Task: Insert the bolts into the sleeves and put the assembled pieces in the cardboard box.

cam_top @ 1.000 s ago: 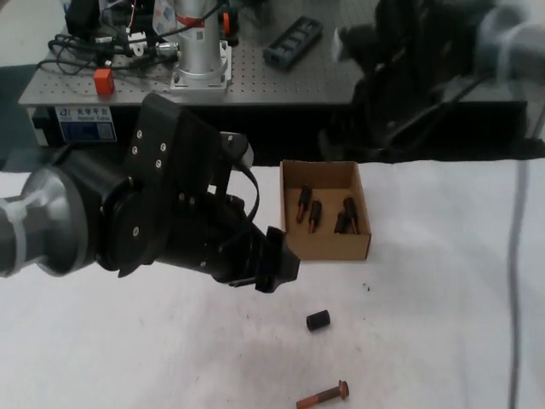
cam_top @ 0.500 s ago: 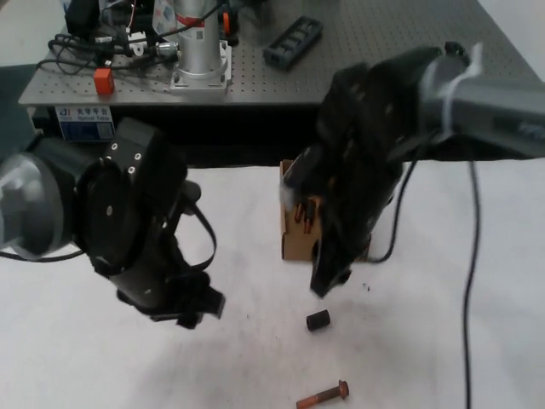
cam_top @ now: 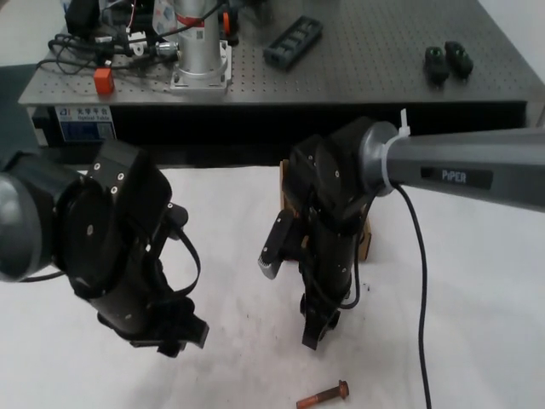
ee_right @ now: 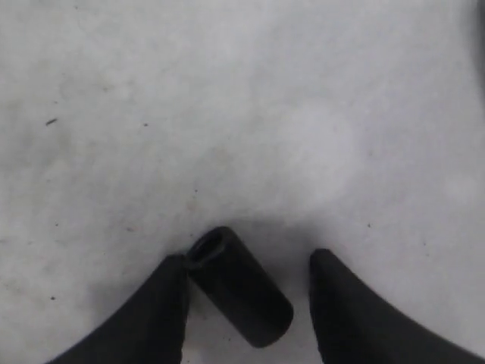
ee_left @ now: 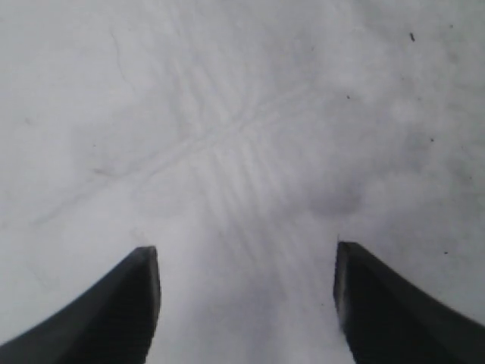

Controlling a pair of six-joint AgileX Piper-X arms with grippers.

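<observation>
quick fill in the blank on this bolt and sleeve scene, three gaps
The right end effector has its fingers either side of the black ____. The left end effector has its fingers ____, with nothing between them. The bolt lies ____ the cardboard box.
Missing words: sleeve; open; outside.

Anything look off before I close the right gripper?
Only the sleeve: it lies on its side, slanted between the open fingers of the right gripper, one end against a finger. The bolt lies loose nearby. Nothing looks damaged.
</observation>
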